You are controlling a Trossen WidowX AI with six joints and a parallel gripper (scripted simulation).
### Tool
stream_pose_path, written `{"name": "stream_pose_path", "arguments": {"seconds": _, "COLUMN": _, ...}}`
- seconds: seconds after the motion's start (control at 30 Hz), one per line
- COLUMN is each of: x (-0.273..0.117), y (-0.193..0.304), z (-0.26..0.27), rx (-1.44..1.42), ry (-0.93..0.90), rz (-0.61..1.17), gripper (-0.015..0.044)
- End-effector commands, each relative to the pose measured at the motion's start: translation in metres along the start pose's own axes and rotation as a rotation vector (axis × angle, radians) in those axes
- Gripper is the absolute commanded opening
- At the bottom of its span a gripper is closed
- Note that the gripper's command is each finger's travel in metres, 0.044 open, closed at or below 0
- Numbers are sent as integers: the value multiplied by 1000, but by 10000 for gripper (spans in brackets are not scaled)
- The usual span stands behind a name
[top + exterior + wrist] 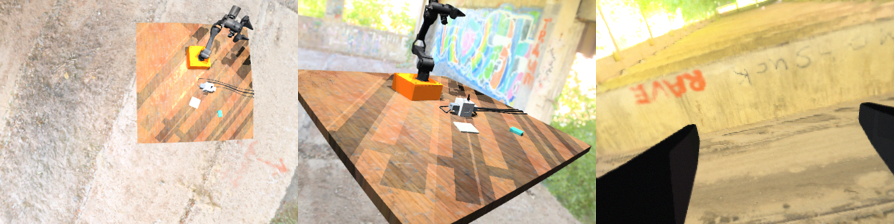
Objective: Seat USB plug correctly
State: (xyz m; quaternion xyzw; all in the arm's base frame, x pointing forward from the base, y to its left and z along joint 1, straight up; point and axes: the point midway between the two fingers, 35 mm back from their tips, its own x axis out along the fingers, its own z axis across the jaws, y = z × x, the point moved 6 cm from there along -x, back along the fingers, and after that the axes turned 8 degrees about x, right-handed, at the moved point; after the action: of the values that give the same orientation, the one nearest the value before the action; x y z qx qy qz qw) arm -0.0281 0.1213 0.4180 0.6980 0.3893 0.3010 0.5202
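Observation:
The white power cube (207, 88) (460, 106) stands on the table, in front of the arm's base. A small dark plug (468, 98) stands upright on its top; its facing and depth are too small to tell. Grey plugs (453, 106) sit in the cube's sides, with black cables (232, 86) (501, 110) running off to the right. My gripper (250, 34) (463, 15) (778, 122) is open and empty, high above the table and well away from the cube, pointing outward past the table's edge in the top view. The socket's opening is hidden.
The arm stands on a yellow-orange box (195, 63) (427, 92) on the wooden table (156, 59) (410, 165). A flat white square (194, 102) (466, 128) lies near the cube. A small teal block (219, 114) (516, 131) lies farther right. Cables reach the table's right edge.

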Motion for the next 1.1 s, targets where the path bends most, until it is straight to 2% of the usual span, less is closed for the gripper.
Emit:
{"name": "stream_pose_path", "arguments": {"seconds": 0.0, "x": 0, "y": 1, "z": 2, "rx": 18, "ry": 0, "rz": 4, "gripper": 426}}
{"name": "stream_pose_path", "arguments": {"seconds": 0.17, "x": -2, "y": 16, "z": 33, "rx": 390, "ry": -1, "rz": 75, "gripper": 440}}
{"name": "stream_pose_path", "arguments": {"seconds": 0.37, "x": 2, "y": 49, "z": 107, "rx": 1307, "ry": -2, "rz": 201, "gripper": 440}}
{"name": "stream_pose_path", "arguments": {"seconds": 0.43, "x": 5, "y": 54, "z": 126, "rx": 1537, "ry": -8, "rz": 234, "gripper": 440}}
{"name": "stream_pose_path", "arguments": {"seconds": 0.8, "x": 27, "y": 54, "z": 204, "rx": 2365, "ry": -75, "rz": 406, "gripper": 440}}
{"name": "stream_pose_path", "arguments": {"seconds": 1.07, "x": 47, "y": 35, "z": 257, "rx": 2988, "ry": -175, "rz": 640, "gripper": 440}}
